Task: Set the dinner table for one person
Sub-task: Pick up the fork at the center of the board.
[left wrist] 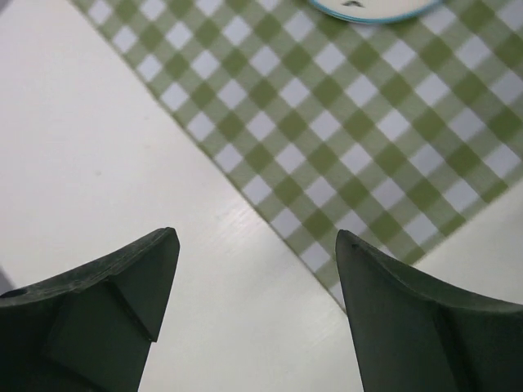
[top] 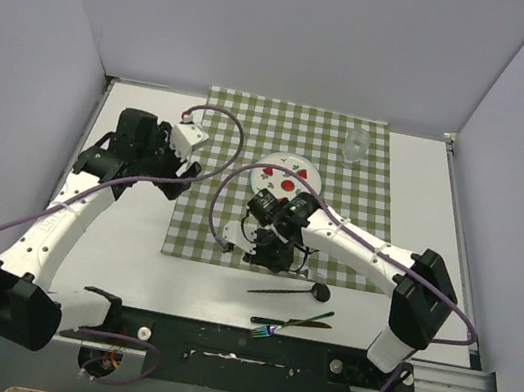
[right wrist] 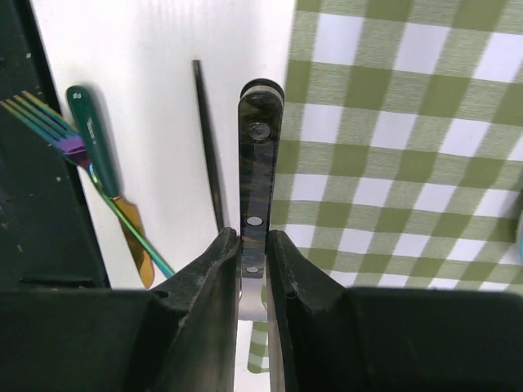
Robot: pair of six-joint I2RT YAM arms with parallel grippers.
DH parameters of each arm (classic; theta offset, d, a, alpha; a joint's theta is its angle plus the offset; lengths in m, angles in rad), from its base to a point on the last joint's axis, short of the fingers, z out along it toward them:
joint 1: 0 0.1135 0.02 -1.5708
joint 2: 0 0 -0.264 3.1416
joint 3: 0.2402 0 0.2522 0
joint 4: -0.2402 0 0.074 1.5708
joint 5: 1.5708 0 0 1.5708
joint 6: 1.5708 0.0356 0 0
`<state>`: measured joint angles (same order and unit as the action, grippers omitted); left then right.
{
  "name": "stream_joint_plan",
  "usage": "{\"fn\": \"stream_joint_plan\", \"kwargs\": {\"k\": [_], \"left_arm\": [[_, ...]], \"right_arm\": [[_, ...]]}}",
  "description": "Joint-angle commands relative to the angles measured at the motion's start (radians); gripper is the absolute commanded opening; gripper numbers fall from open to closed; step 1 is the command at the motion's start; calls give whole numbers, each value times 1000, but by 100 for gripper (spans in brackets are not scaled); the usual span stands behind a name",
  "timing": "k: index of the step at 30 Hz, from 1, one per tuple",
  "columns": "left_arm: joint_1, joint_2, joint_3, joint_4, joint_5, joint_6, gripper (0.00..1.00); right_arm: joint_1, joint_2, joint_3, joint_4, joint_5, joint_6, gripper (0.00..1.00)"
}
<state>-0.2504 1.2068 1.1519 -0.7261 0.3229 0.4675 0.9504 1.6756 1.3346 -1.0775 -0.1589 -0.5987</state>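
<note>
The dinner table [top: 411, 212] is filling the working area under both arms, with the green-and-white checked cloth [top: 249, 153] lying across its far middle and a white plate [top: 288, 172] sitting on the cloth. The right gripper [right wrist: 253, 241] is clamping narrowly on a knife [right wrist: 260, 155], fingers pinching the dark riveted handle near its metal end, right over the cloth's near edge. Judgement: the step in hand is placing this knife beside the plate. To do it well, the arm should be carrying it to the plate's right side, lying parallel to the cloth's checks, and lowering flat before releasing. The left gripper [left wrist: 255, 237] is hanging wide apart and holding nothing over the cloth's left border. The right wrist view is showing the grip itself, plus a rainbow-tined fork [right wrist: 49, 118] and a thin black spoon [right wrist: 208, 147] on bare table; the top view is hiding the grip under the wrist but giving the plate's position and a clear glass [top: 356, 144] at the cloth's far right corner.
</note>
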Motion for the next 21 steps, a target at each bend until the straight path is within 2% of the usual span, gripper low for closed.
{"fn": "stream_joint_plan", "kwargs": {"k": [1, 5, 10, 15, 21], "left_arm": [[47, -18, 34, 247, -282, -105, 78], [126, 23, 40, 329, -387, -177, 78], [222, 54, 41, 374, -394, -260, 78], [235, 43, 0, 432, -372, -279, 78], [237, 42, -41, 459, -354, -284, 77]], "right_arm": [[-34, -33, 52, 79, 23, -17, 0], [-72, -20, 87, 126, 15, -4, 0], [-119, -9, 135, 238, -14, 34, 0], [-147, 15, 174, 397, -16, 84, 0], [-195, 142, 295, 480, -112, 198, 0]]}}
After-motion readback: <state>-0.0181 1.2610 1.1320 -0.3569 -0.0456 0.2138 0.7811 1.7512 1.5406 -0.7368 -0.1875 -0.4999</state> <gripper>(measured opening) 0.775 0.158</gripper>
